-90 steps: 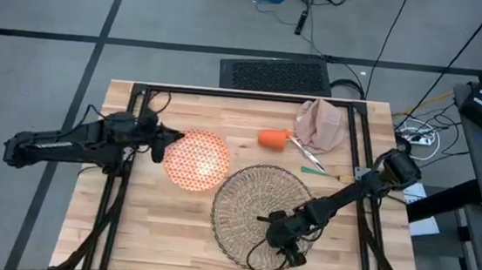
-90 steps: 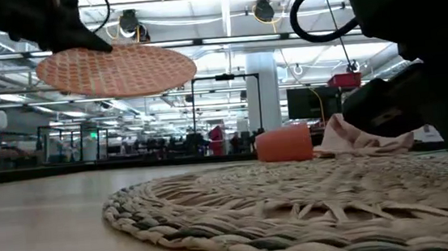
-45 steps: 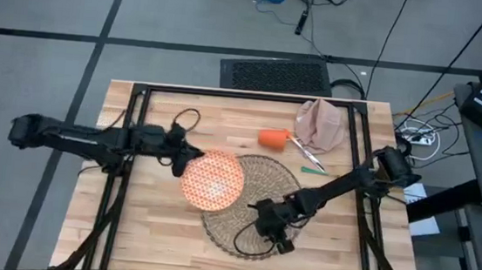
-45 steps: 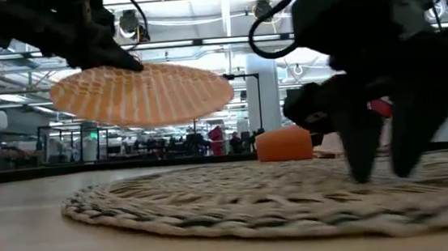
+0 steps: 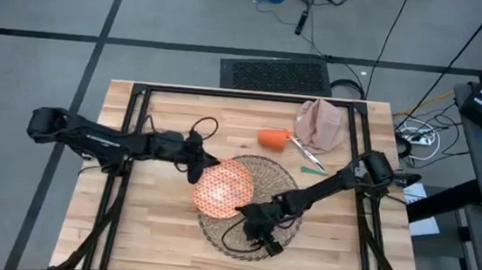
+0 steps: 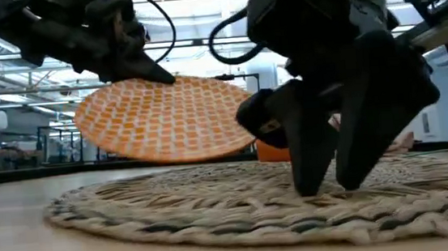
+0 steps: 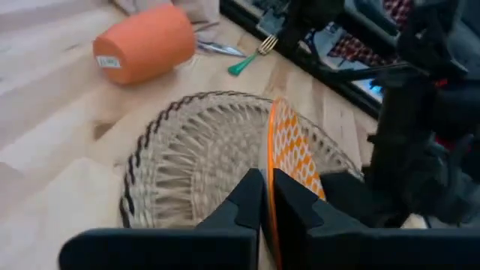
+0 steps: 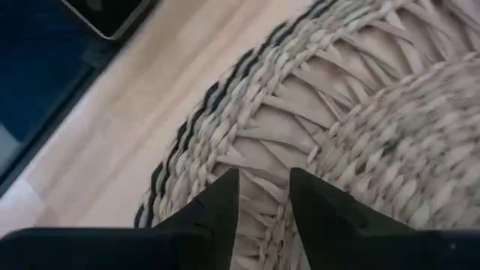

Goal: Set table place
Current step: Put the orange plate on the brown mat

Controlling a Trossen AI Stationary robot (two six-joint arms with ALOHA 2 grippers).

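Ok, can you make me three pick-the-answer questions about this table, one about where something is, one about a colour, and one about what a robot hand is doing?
1. Where is the plate?
A. flat on bare wood
B. held above the placemat
C. under the napkin

2. What colour is the cup?
A. orange
B. blue
C. white

3. What is the left gripper doing?
A. hanging open
B. holding the cup
C. pinching the plate's rim

Answers: 1 B, the low view shows a gap under the plate. 2 A, it looks orange in the high view. 3 C, its fingers close on the rim.
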